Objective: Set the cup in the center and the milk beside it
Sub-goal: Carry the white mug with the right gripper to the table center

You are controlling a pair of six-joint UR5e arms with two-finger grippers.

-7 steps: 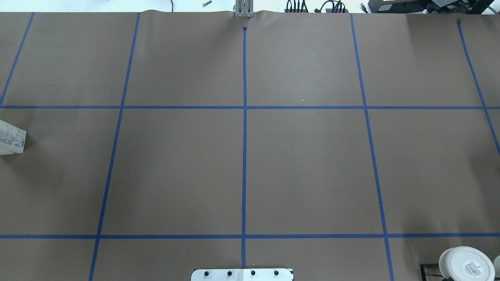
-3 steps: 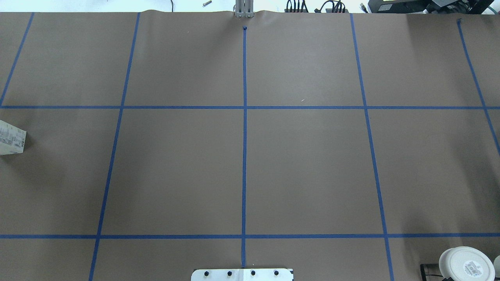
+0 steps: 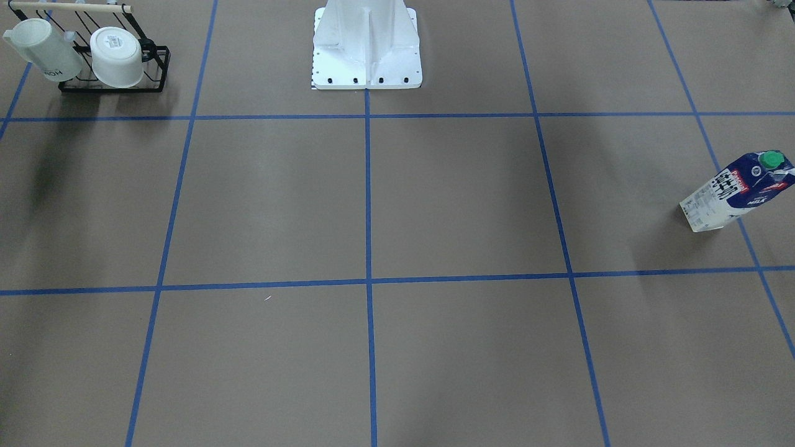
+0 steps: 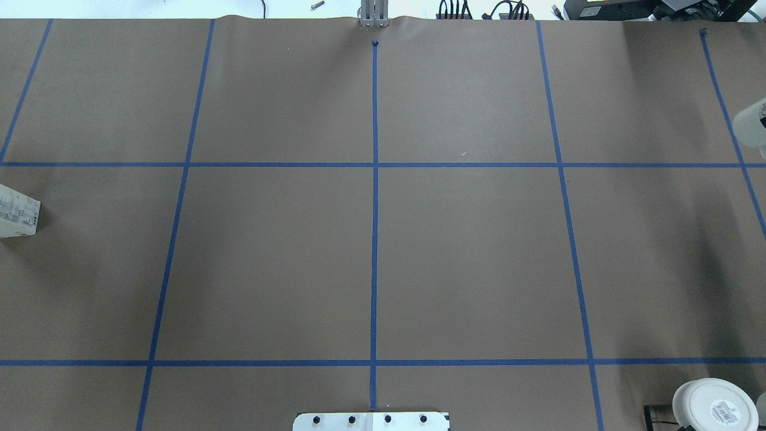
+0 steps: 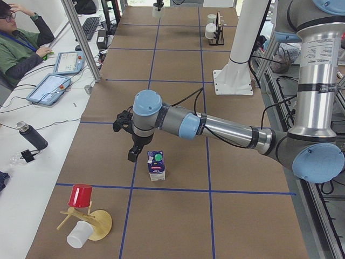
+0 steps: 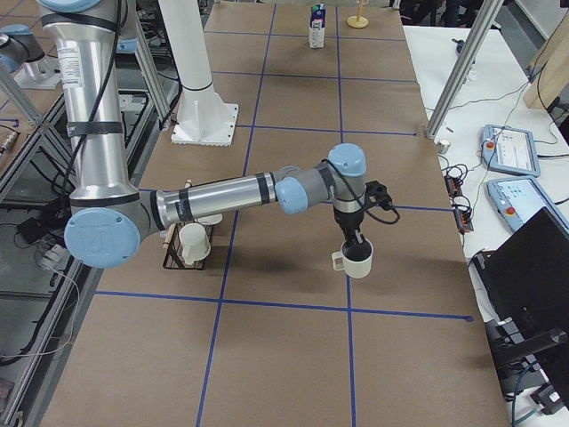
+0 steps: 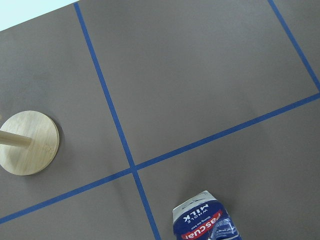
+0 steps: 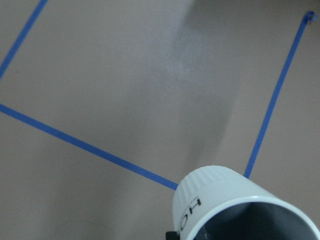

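The cup (image 6: 356, 258) is a white mug with a small handle and a grey inside; the right wrist view (image 8: 240, 205) shows dark letters "HO" on its side. My right gripper (image 6: 353, 238) holds it by the rim, one finger inside, above the table's right part. The cup shows at the overhead view's right edge (image 4: 753, 126). The milk (image 3: 736, 189), a blue and white carton with a green cap, stands upright at the far left (image 4: 18, 212). My left gripper (image 5: 135, 154) hovers close beside its top; I cannot tell whether it is open or shut. The center (image 3: 367, 198) is bare.
A black wire rack (image 3: 112, 84) near the robot's right holds a lettered mug (image 3: 43, 53) and a sticker-based cup (image 3: 118, 56). The white robot base (image 3: 366, 49) stands at the near middle. A wooden stand (image 5: 99, 224) with a red cup is beyond the milk.
The white cup has come into the overhead view at its right edge. The milk carton has not moved.
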